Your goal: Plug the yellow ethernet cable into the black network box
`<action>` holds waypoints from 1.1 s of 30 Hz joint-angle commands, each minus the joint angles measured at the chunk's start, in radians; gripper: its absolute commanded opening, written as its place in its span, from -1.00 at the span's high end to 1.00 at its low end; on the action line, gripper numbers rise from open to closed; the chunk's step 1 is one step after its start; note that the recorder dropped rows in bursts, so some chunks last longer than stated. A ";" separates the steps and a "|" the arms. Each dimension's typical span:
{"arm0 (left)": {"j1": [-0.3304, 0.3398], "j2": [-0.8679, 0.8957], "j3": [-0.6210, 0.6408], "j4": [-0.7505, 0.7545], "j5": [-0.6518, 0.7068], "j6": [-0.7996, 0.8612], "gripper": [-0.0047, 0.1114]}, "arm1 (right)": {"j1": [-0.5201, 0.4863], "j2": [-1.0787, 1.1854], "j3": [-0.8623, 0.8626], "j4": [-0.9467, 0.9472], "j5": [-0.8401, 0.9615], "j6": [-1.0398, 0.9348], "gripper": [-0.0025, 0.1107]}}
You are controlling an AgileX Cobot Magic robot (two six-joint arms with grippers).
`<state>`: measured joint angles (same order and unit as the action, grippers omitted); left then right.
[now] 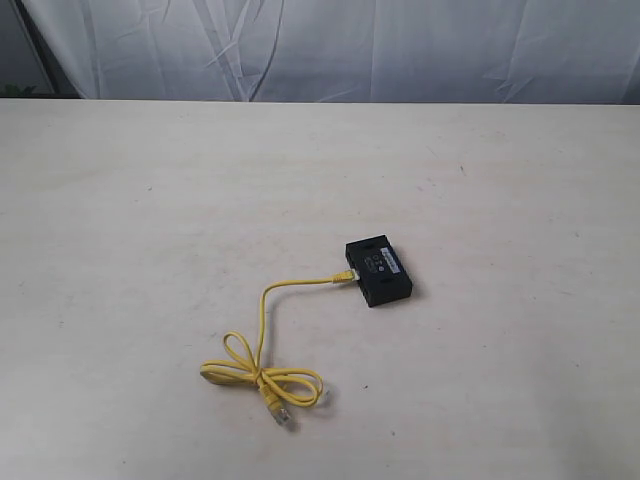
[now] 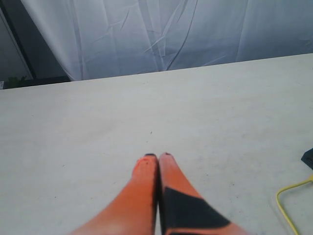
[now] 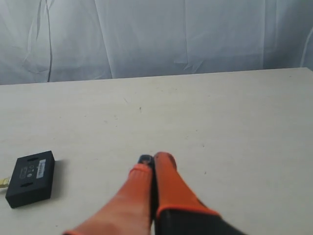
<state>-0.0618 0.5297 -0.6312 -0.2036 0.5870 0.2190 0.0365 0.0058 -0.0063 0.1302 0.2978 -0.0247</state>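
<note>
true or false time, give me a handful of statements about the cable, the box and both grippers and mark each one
1. One end of the yellow cable meets the side of the black box. True.
2. The left gripper holds the cable. False: it is shut on nothing, and the cable lies apart from it on the table.
3. The cable's free plug rests on the table just past a loose loop. True.
4. The black box stands on its edge. False: it lies flat with its label facing up.
5. The right gripper is wide open. False: its fingers are together, with nothing between them.
</note>
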 commanded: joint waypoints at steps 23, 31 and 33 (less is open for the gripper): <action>0.001 -0.004 0.002 0.003 -0.011 0.001 0.92 | 0.004 -0.006 0.006 0.013 0.006 -0.002 0.97; 0.001 -0.049 0.010 0.061 -0.021 0.024 0.92 | 0.004 -0.006 0.006 0.013 0.006 -0.002 0.97; 0.001 -0.100 0.054 0.059 -0.053 0.024 0.92 | 0.004 -0.006 0.006 0.013 0.006 -0.002 0.97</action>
<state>-0.0618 0.4736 -0.6118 -0.1504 0.5664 0.2410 0.0365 0.0058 -0.0016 0.1440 0.3109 -0.0247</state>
